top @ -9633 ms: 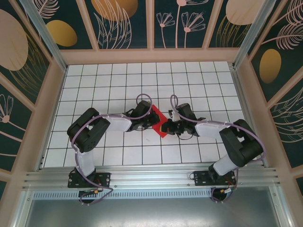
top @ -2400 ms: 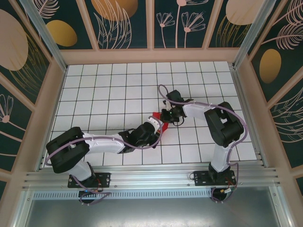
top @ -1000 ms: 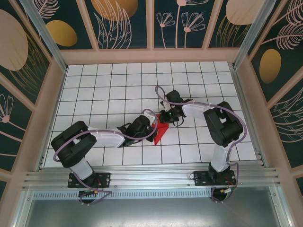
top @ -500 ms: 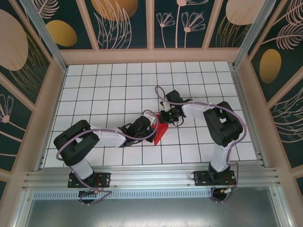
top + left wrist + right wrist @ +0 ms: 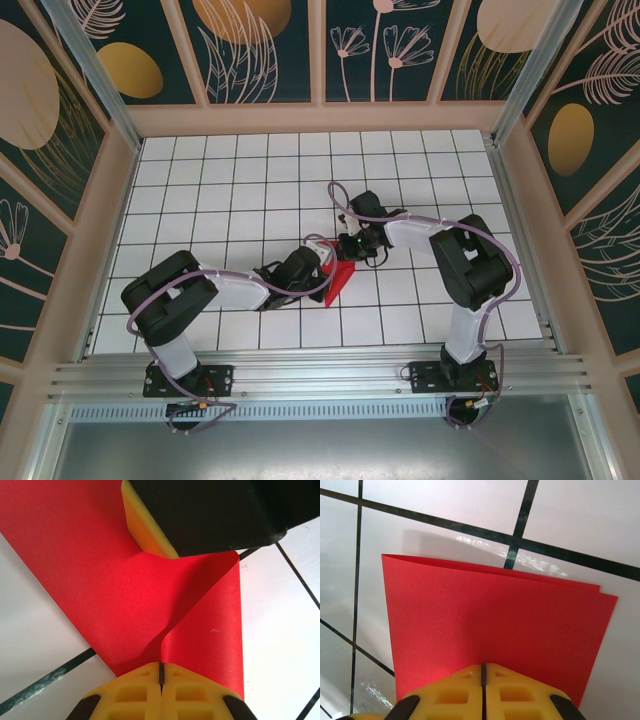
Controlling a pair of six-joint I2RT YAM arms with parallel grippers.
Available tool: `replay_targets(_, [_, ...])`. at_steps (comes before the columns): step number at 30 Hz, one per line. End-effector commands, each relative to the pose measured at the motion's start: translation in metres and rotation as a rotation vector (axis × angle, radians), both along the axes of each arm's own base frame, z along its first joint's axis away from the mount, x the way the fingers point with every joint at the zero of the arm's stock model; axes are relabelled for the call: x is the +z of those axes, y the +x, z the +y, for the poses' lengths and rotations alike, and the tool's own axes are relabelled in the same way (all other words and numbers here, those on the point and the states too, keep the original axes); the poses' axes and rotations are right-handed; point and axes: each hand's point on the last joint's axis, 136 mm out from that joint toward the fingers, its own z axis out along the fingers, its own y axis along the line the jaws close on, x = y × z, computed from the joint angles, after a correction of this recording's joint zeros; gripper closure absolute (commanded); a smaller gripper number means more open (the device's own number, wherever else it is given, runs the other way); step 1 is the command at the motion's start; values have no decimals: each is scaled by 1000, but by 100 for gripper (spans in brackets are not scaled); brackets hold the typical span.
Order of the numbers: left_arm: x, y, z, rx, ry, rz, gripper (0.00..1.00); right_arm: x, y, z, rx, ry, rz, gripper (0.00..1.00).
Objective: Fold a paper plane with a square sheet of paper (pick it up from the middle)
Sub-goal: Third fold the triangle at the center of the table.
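Note:
The square sheet of paper (image 5: 340, 279) is a creased bright red wedge lying near the middle of the table. My left gripper (image 5: 323, 262) is at its left edge. In the left wrist view a raised flap of the red paper (image 5: 200, 630) curls up into the slit of my left gripper (image 5: 161, 669), which is shut on it. My right gripper (image 5: 349, 246) comes in from the right side. Its slightly open fingertips (image 5: 470, 682) rest against the flat two-layer paper (image 5: 485, 625), and no paper shows between them. The right gripper's yellow finger (image 5: 146, 527) touches the paper in the left wrist view.
White tiled table (image 5: 230, 190) with black grid lines, walled by patterned panels (image 5: 250, 50). An aluminium rail (image 5: 320, 380) runs along the near edge with both arm bases. The two arms nearly meet over the paper. Open tiles lie left, right and behind.
The left arm swung out low and came back to the paper's left edge, and in the last second its elbow crept right. The paper went from a diamond to a narrower wedge. The right gripper holds still.

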Motion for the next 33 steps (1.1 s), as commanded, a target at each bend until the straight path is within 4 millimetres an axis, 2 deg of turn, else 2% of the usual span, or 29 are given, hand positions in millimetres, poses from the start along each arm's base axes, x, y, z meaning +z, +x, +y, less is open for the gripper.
replay_targets(1, [2, 9, -2, 7, 7, -28, 100, -11, -12, 0, 11, -11, 49, 90])
replay_targets(11, [-5, 3, 2, 4, 9, -2, 100, -7, -9, 3, 0, 1, 45, 89])
replay_targets(13, [-8, 1, 3, 4, 12, 5, 100, 3, -4, 7, -10, 39, 34, 87])
replay_targets(17, [-13, -1, 6, 5, 24, 11, 100, 35, 6, 17, -45, 131, -6, 81])
replay_targets(18, [-13, -2, 8, 6, 26, 14, 100, 44, 18, 8, -89, 152, -22, 81])
replay_targets(21, [-14, -3, 7, 3, 25, 16, 100, 70, 28, -2, -149, 194, -71, 79])
replay_targets(23, [-15, -2, 7, 3, 27, 15, 100, 80, 29, -13, -197, 191, -90, 78])
replay_targets(25, [-14, -1, 6, 3, 25, 14, 100, 87, 23, -20, -228, 202, -100, 79])
replay_targets(29, [-14, -2, 7, 6, 24, 17, 100, 94, -3, -26, -263, 278, -85, 83])
replay_targets(33, [-13, -3, 7, 3, 14, 20, 100, 88, -27, -28, -284, 339, -34, 88])
